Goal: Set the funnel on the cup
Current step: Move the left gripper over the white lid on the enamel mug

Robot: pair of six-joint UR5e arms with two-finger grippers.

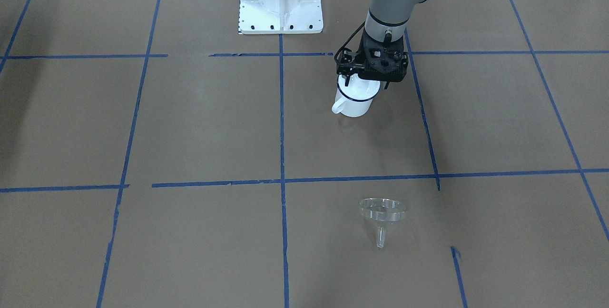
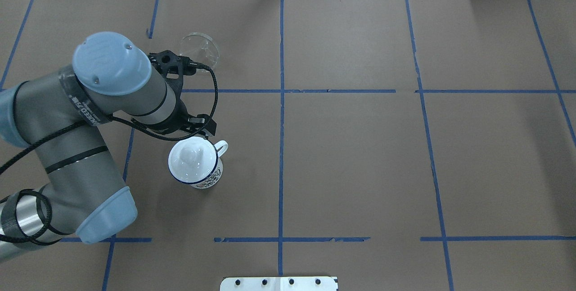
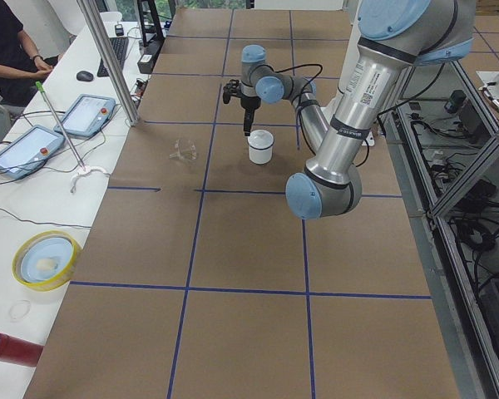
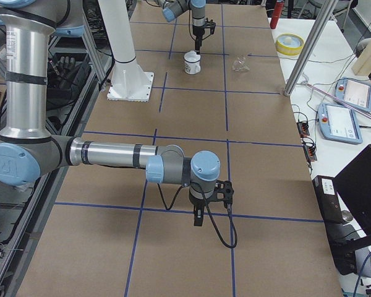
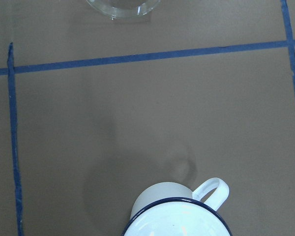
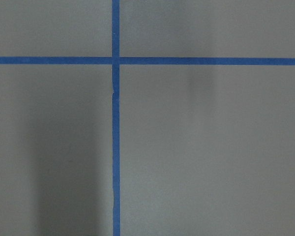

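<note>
The cup point(image 1: 354, 101) is a white enamel mug with a dark blue rim, standing upright on the brown paper with its handle to the view's left. It also shows in the overhead view point(image 2: 196, 163) and at the bottom of the left wrist view point(image 5: 179, 214). Its mouth shows white with a rounded bump; I cannot tell whether that is a lid. My left gripper point(image 1: 364, 81) hangs just above the cup, apart from it, with its fingertips hidden. The clear funnel point(image 1: 383, 213) lies farther out on the paper, in the overhead view point(image 2: 199, 50) just beyond the wrist. My right gripper point(image 4: 198, 221) hovers over bare paper far from both.
The white robot base plate point(image 1: 280, 8) is bolted at the table's robot side. A yellow bowl point(image 3: 46, 259), a red cylinder point(image 3: 8, 349), tablets point(image 3: 91, 115) and a seated operator point(image 3: 8, 41) are on the side bench. Metal posts point(image 3: 108, 62) stand at that edge.
</note>
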